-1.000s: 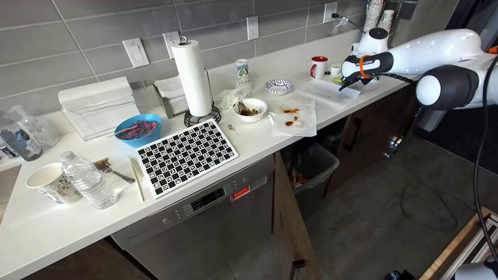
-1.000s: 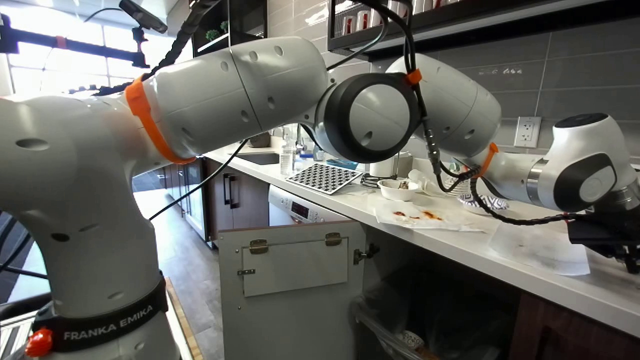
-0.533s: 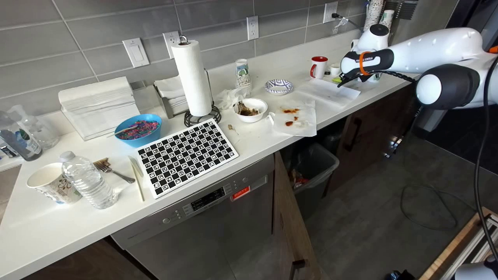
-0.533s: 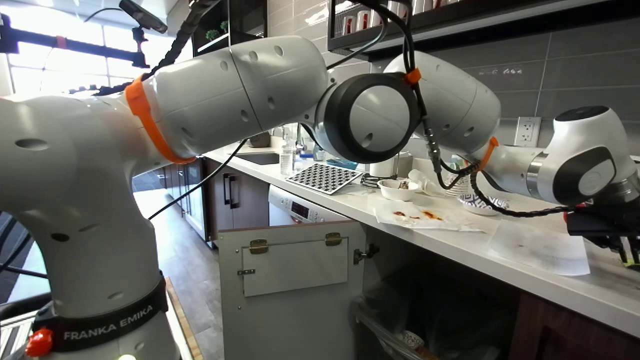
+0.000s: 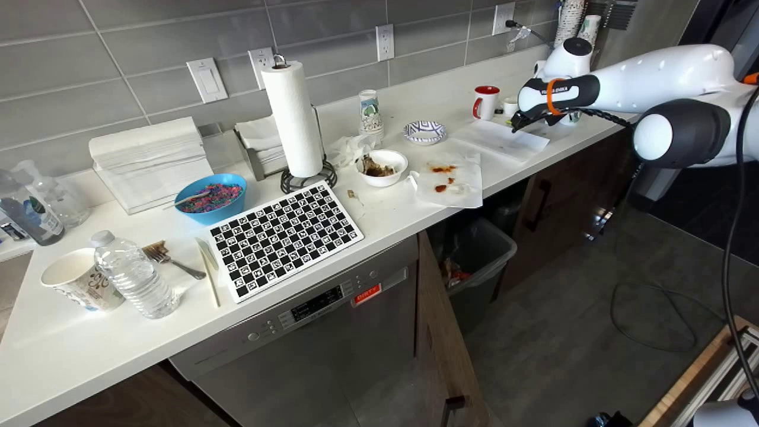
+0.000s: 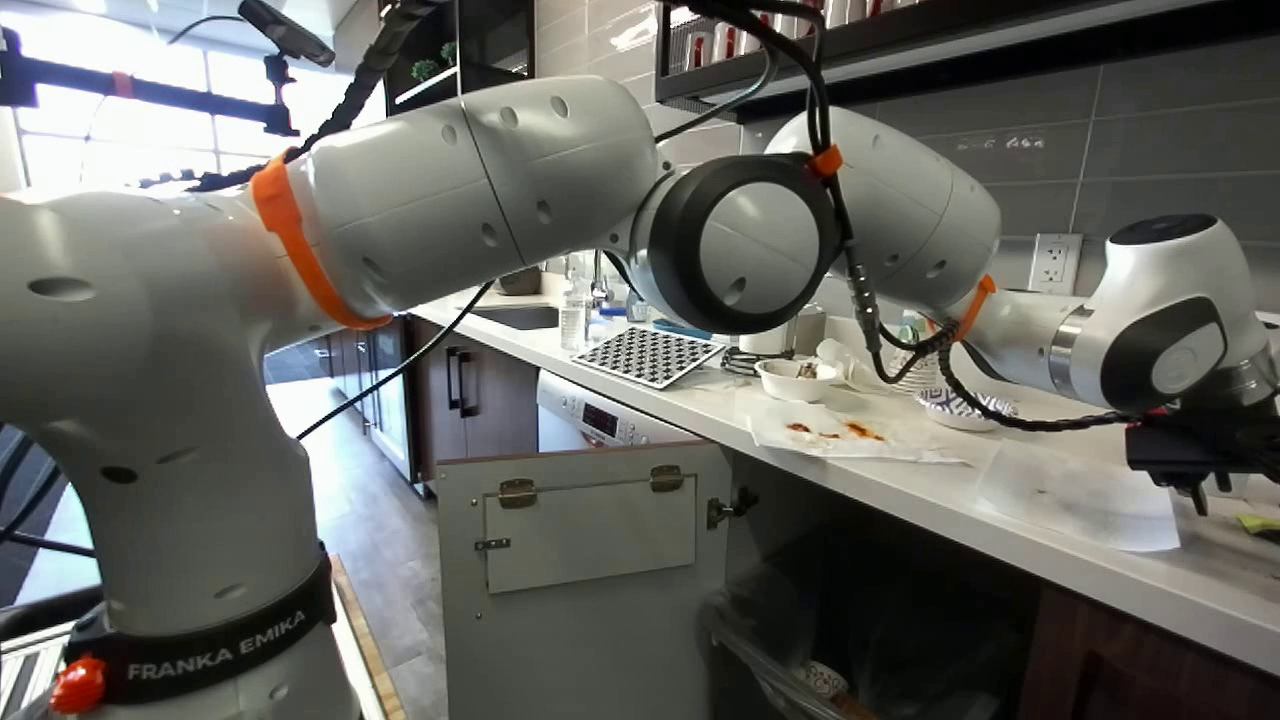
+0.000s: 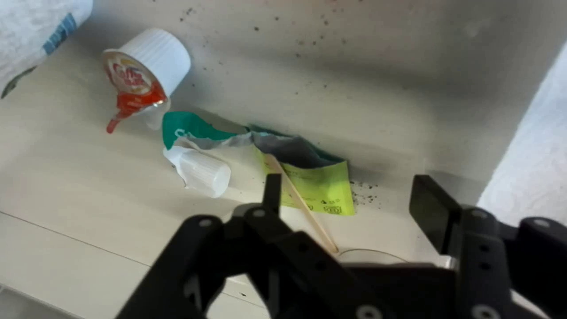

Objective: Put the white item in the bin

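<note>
Two small white creamer cups lie on the counter in the wrist view: a larger one (image 7: 166,57) with a peeled red lid, and a smaller one (image 7: 204,173) on its side. Which white item is meant, I cannot tell. My gripper (image 7: 349,195) stands open above the counter with nothing held, right of both cups. Below its fingers lie a torn green packet (image 7: 325,190) and a wooden stick (image 7: 305,208). In an exterior view the gripper (image 6: 1212,488) hovers beside a white sheet (image 6: 1085,500). The dark bin (image 5: 486,276) sits low inside the opened cabinet, containing some trash.
A red-and-white mug (image 5: 486,102) stands behind the gripper. Along the counter are a patterned bowl (image 5: 424,133), stained paper (image 5: 453,190), a white bowl (image 5: 394,172) and a checkered board (image 5: 284,237). The cabinet door (image 6: 600,640) juts out below the counter.
The jaws have opened. The gripper has risen slightly, and the green packet's edge now shows on the counter beside it.
</note>
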